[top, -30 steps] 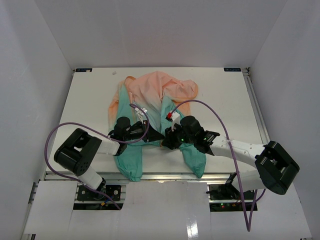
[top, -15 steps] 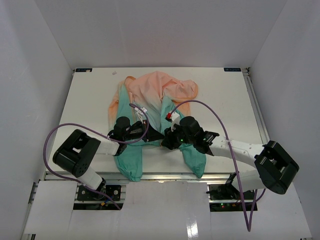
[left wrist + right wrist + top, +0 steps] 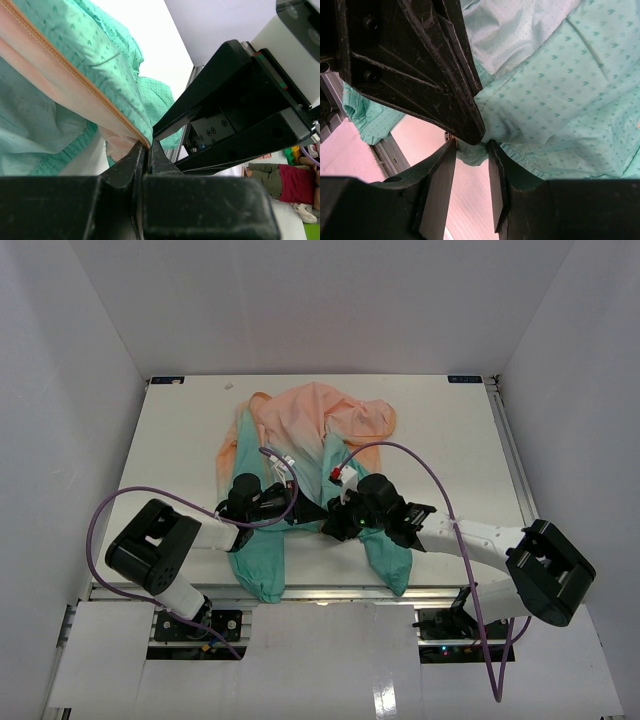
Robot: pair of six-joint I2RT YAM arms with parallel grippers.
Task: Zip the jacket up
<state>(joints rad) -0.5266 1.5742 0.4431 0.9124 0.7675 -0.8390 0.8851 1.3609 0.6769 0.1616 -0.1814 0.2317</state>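
The jacket (image 3: 310, 430) lies flat on the table, peach at the far end and teal towards me. Both grippers meet at its near hem in the middle. My left gripper (image 3: 303, 510) is shut on the lower end of the orange zipper edge (image 3: 85, 82); its tips (image 3: 146, 148) pinch the fabric. My right gripper (image 3: 333, 520) faces it from the right. In the right wrist view its jaws (image 3: 471, 165) stand apart with a fold of teal hem (image 3: 470, 152) between the tips, right under the left gripper's black fingers (image 3: 420, 60).
The white table (image 3: 450, 440) is walled on three sides. Its metal front rail (image 3: 320, 590) runs just below the jacket's hem. Purple cables (image 3: 420, 455) loop over both arms. The jacket's sleeves run down side by side towards the near edge of the table.
My right gripper has stayed in place, close to the left gripper. The left gripper holds still on the zipper edge.
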